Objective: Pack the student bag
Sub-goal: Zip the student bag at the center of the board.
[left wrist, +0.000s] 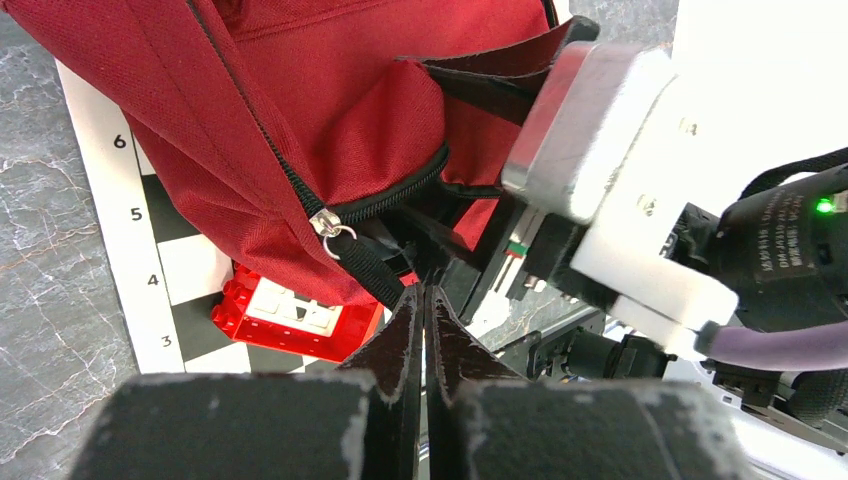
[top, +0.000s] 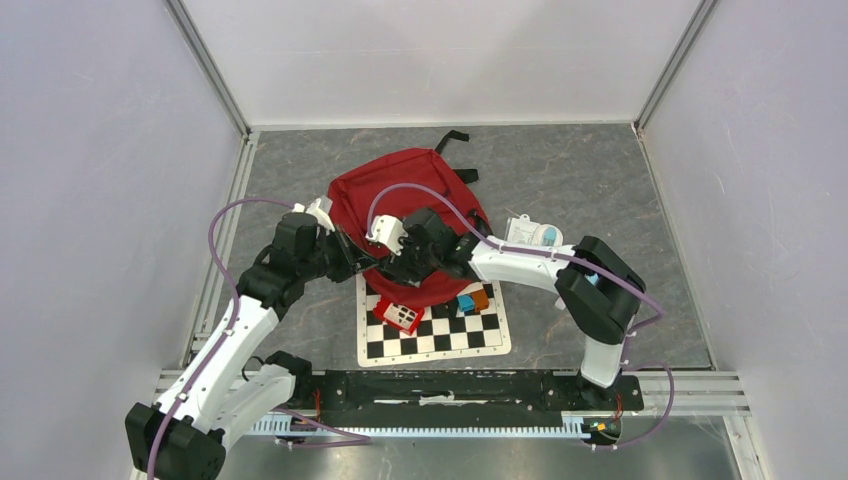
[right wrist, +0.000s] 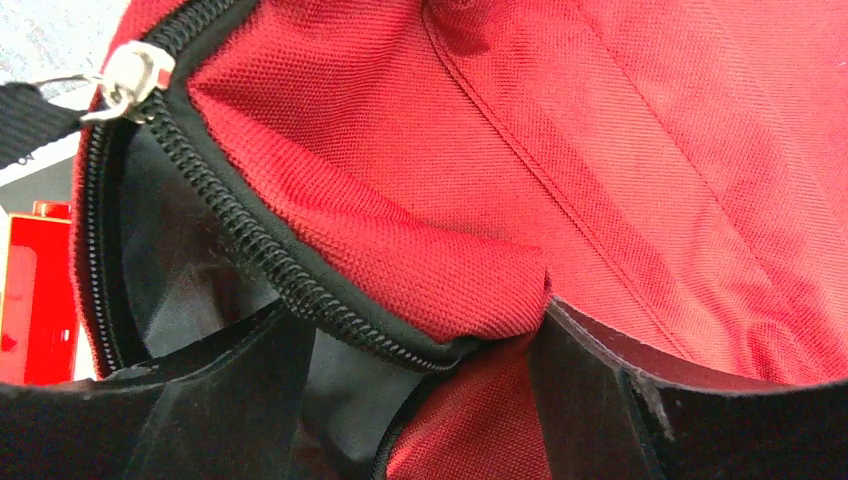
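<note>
Sagging seems likely: left jaws pinch the zip pull strap (left wrist: 372,270), yet right jaws gape wide around the student bag (top: 400,185) rim.

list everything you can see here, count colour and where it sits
student bag: 1, red, table centre, near edge lying over the mat
zip pull strap: 1, black, hanging from the slider at the bag's open zip
chequered mat: 1, black and white, on the table at the near side of the bag
toy block: 1, red and white, left part of the mat
blue block: 1, blue, on the mat by the bag's edge
brown block: 1, orange-brown, beside the blue one
packet: 1, white with a light blue patch, right of the bag
table: 1, grey marbled
left pincer: 1, black, shut on the zip pull strap
right pincer: 1, black, open, astride the bag's zip edge
</note>
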### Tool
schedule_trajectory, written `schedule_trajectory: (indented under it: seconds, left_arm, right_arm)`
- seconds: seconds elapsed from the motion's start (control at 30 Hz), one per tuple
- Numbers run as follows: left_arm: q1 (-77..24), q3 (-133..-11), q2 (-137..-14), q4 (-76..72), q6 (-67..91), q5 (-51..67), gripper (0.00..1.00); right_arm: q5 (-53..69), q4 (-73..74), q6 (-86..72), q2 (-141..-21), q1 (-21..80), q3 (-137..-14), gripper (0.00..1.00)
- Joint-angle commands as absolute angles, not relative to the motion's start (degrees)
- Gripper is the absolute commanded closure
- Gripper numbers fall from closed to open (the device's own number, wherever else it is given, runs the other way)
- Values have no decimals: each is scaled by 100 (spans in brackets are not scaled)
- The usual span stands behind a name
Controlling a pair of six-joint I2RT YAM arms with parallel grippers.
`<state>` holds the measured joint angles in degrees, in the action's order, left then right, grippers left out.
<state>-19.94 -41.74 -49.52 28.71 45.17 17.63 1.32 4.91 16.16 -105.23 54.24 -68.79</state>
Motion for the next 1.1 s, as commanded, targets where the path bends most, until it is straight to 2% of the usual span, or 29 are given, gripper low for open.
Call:
schedule_trajectory:
  seconds: [0.0,0.23,0.53,0.87,1.07]
  left_arm:
    - [-2003,-4511,-4887,2716,4439,2032,98]
    - [-1995,-4456,-4904,2681,4438,2014,98]
    - [-1995,-4387,-4870,2652,4406,2028,98]
    - [-2007,-3652,-4823,1992,4123,2693,98]
    - [-2063,-3312,-4885,1497,4306,2788,98]
  right_arm:
    - [535,1150,1605,-10464,5432,-6853,21]
    - [1793,1345,1282,-9875,5496,-6432,12]
    - [2508,1329,902,-9305,5634,-6220,11]
    - [1488,708,205,-8387,5612,-6063,8]
    - [249,352,9,-7702,5599,-5666,3]
